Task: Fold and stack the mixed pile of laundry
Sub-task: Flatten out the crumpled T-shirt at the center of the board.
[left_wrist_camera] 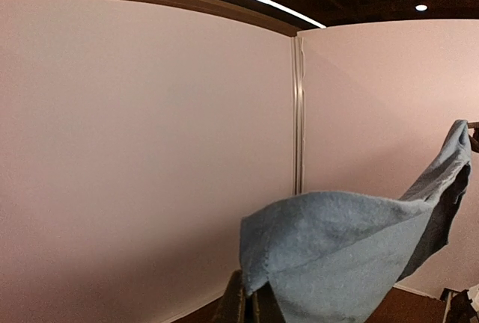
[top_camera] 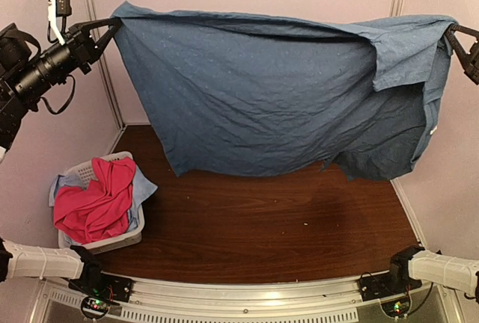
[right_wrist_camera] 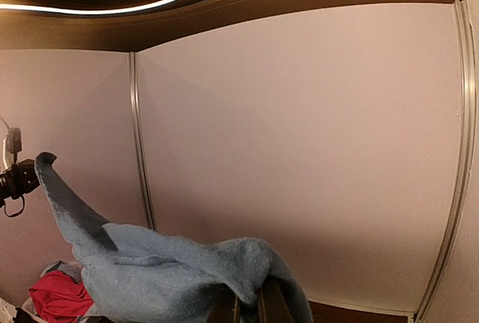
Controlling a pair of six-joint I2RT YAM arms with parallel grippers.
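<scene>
My left jaws and right jaws were clamped shut on the dark blue T-shirt point(top_camera: 262, 99), one top corner each. It hung stretched between them, above the table point(top_camera: 284, 218). The pink shirt point(top_camera: 97, 203) and light-blue cloth point(top_camera: 144, 187) sat in the basket point(top_camera: 112, 242) below my left jaws. Risks: the corner at my right jaws was doubled over, so laying it down would likely crease it. The thin edge pinch could slip under more tension.
</scene>
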